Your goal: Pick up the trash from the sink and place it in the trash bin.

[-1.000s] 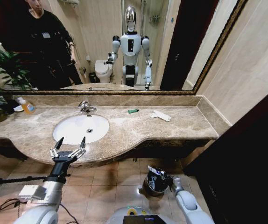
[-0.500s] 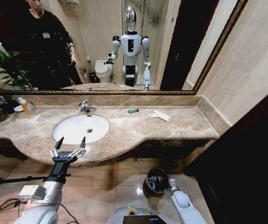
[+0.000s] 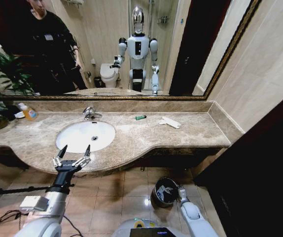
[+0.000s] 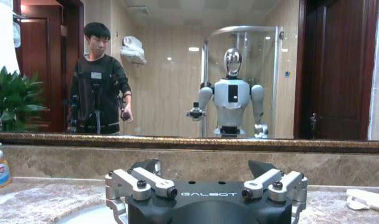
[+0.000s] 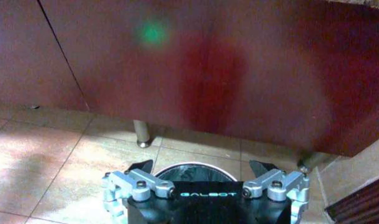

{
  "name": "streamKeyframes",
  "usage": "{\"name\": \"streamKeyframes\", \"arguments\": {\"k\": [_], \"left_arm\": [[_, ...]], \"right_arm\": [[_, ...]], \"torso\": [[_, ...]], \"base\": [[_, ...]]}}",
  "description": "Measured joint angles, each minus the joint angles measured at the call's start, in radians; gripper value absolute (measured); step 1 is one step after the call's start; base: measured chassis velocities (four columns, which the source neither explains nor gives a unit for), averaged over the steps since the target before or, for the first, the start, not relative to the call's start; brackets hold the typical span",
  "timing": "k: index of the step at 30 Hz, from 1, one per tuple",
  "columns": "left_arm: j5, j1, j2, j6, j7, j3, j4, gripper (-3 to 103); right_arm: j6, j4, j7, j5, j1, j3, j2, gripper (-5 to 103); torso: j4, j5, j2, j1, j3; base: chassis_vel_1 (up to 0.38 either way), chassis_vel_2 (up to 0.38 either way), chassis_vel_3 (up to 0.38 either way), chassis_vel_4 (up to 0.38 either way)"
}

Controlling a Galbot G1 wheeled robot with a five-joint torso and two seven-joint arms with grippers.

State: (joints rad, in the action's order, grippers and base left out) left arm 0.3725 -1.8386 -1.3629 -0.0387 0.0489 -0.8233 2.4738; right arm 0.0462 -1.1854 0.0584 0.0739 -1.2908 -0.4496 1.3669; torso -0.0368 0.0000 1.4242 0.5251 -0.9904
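Head view: left gripper (image 3: 73,150) hangs spread at the counter's front edge by the sink (image 3: 85,136); packets (image 3: 170,122) on the counter; right gripper (image 3: 180,190) beside the trash bin (image 3: 164,191), trash inside. Right wrist view: right fingers (image 5: 141,166) apart above bin rim (image 5: 193,166).

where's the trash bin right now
In the head view the trash bin stands on the tiled floor below the counter's front edge, toward the robot's right. The right claw hangs at its rim, open.
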Motion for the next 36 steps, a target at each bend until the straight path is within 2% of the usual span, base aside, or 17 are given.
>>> {"name": "streamKeyframes", "arguments": {"k": [24, 29, 36], "left_arm": [[0.000, 0.000, 0.000, 0.000, 0.000, 0.000, 0.000, 100], [0.000, 0.000, 0.000, 0.000, 0.000, 0.000, 0.000, 100], [0.000, 0.000, 0.000, 0.000, 0.000, 0.000, 0.000, 100]], "right_arm": [[0.008, -0.030, 0.002, 0.029, -0.022, -0.004, -0.009, 100], [0.042, -0.179, -0.011, 0.134, -0.099, -0.004, -0.048, 100], [0.013, -0.423, -0.034, 0.210, -0.218, -0.031, -0.111, 100]], "torso": [[0.0000, 0.0001, 0.000, 0.000, 0.000], [0.0004, 0.0001, 0.000, 0.000, 0.000], [0.0001, 0.0001, 0.000, 0.000, 0.000]], "base": [[0.000, 0.000, 0.000, 0.000], [0.000, 0.000, 0.000, 0.000], [0.000, 0.000, 0.000, 0.000]]}}
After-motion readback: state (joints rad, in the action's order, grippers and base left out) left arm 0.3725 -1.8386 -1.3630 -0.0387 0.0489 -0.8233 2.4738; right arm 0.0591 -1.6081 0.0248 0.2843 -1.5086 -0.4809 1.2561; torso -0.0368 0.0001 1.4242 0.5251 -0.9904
